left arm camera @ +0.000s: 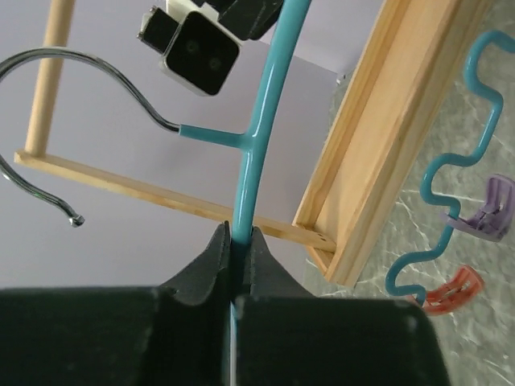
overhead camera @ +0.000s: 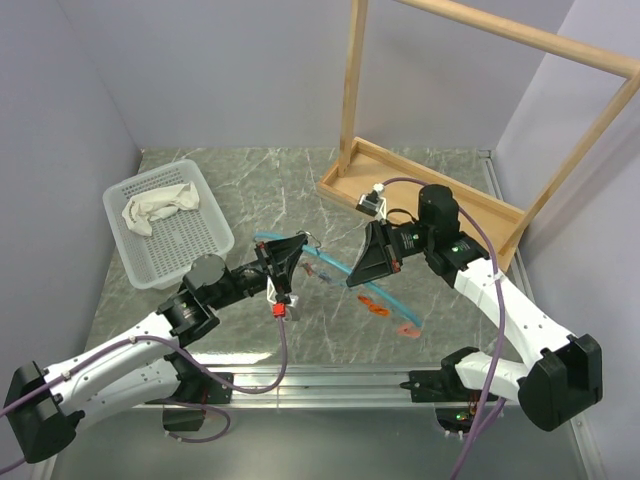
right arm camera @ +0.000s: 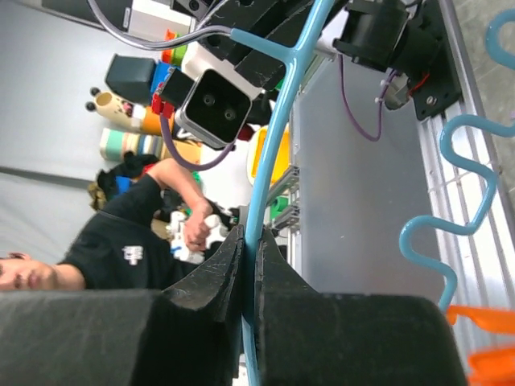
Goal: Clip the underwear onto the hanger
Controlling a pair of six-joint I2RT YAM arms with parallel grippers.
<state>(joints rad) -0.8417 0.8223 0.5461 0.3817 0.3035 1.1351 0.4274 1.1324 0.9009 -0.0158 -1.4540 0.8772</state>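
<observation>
Pinches the hanger [left arm camera: 261,104] in the left gripper [left arm camera: 235,240], jaws pressed together on the thin teal bar at lower centre of the left wrist view, just under the fork to the metal hook [left arm camera: 80,60], which curls across the upper left. Pinches the same bar in the right gripper [right arm camera: 249,241] likewise, jaws tight around it at lower centre of the right wrist view, the bar running on to the top edge. From above, puts both grippers at mid-frame, one left of centre and one right of centre, tips facing, with a short stretch of teal bar bridging them above the table [overhead camera: 280,190]. Trails the wavy lower rail toward the lower right, with orange clips [overhead camera: 376,306] on it seen against the marble; cannot tell whether that end touches down. Shows one orange clip and a purple clip [left arm camera: 487,211] at the right edge of the left wrist view. Leaves the underwear [overhead camera: 158,207] well apart from both grippers, crumpled in the far end of the white basket [overhead camera: 190,242] at upper left. Sets the wooden rack [overhead camera: 420,190] at upper right, its base just behind the right gripper. Catches a person [right arm camera: 121,249] in a black shirt at lower left of the right wrist view.
</observation>
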